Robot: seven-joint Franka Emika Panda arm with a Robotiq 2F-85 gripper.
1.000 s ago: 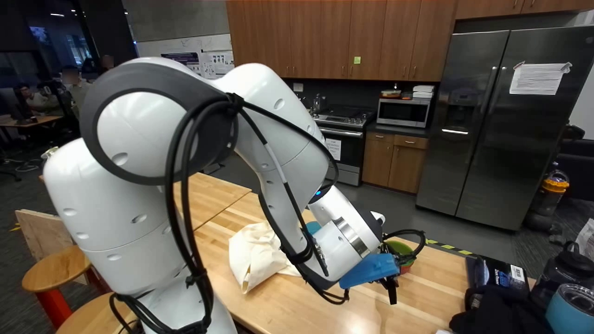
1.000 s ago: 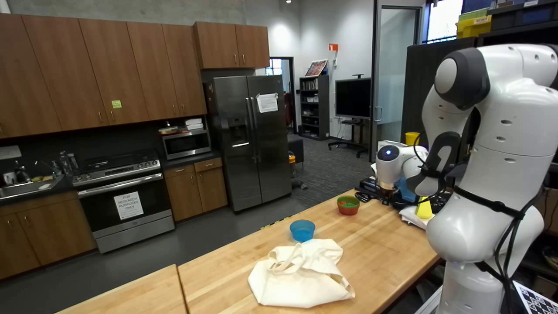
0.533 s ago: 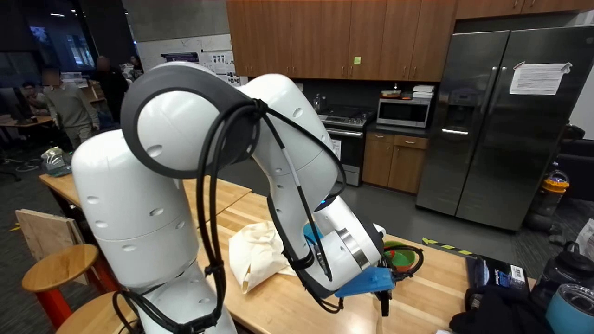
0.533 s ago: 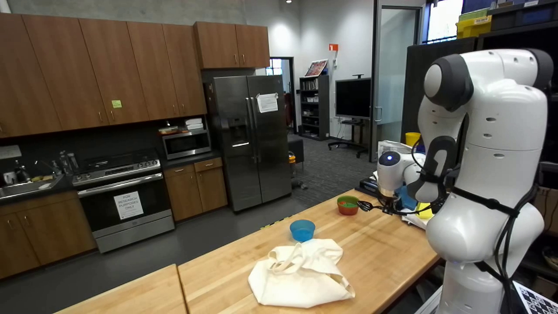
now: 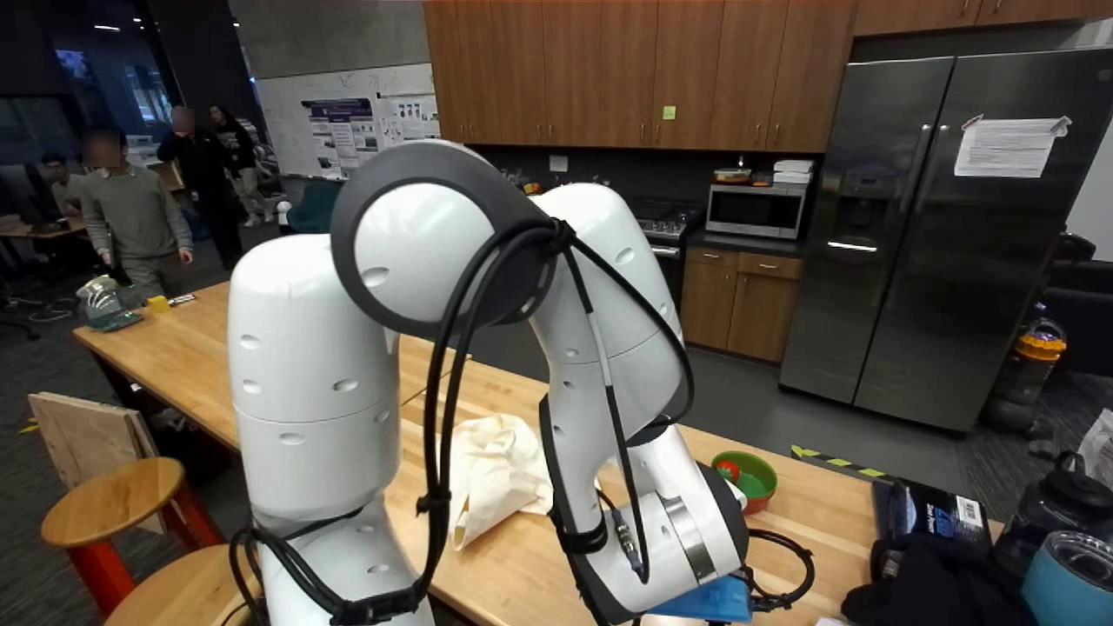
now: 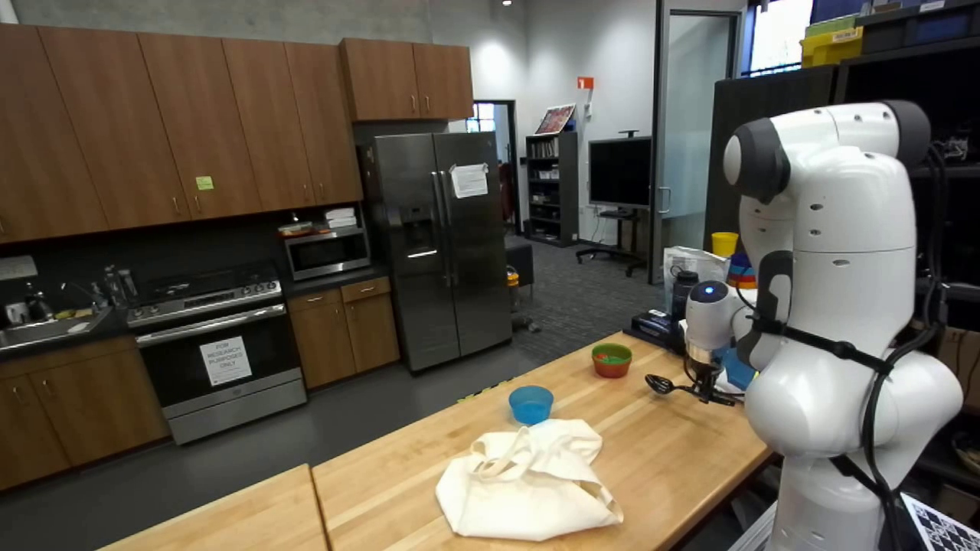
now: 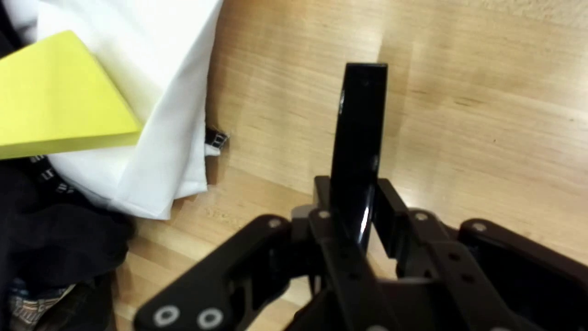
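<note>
Since a sec ago, the arm [image 6: 850, 207], claw [image 7: 353, 184] & black spoon [image 7: 358, 142] sit lower in both exterior views, w/ more gap to the green-red bowl [image 6: 611, 370], which stays put.

Claw pinches the spoon's handle, 1 finger on each side. The spoon hangs over the worktop [image 6: 651, 467], btwn the bowl & the edge by the arm; can't tell if any bit touches the wood.

What could go wrong: the handle looks slick & the claw has it in just 1 spot, so the spoon could spin or slide if an end gets bumped. If the claw dips too far, the wood could push it crooked. If it swings toward the white cloth [image 7: 179, 110], it could drag that & the yellow block [image 7: 59, 96] on top.

Spoon's long way: approx flat, running across the wood lines. Its head [image 6: 660, 384] points to the edge across from the arm; the blunt handle end points back to the arm's edge.

Farther out, the green-red bowl is near the across edge, by the corner. A blue bowl [image 6: 530, 411] is farther along that edge, w/ a cream bag [image 6: 528, 493] just beside it.
</note>
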